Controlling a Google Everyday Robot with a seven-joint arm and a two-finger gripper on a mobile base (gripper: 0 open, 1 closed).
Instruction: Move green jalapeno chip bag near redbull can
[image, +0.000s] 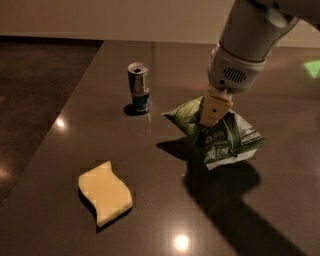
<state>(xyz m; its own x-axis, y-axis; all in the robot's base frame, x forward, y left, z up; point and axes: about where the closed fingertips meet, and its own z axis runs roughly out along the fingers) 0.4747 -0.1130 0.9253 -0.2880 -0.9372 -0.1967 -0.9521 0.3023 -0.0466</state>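
Note:
The green jalapeno chip bag (220, 132) is dark green crinkly foil with a white panel. It hangs tilted just above the dark table, right of centre. My gripper (212, 114) comes down from the upper right and is shut on the bag's upper part; one tan finger (215, 107) shows against the foil. The redbull can (139, 87) stands upright to the left of the bag, a short gap from the bag's left corner.
A pale yellow wavy sponge (105, 192) lies at the front left of the dark table (150, 220). The table's left edge runs diagonally, with dark floor (35, 85) beyond it. A pale wall runs along the back.

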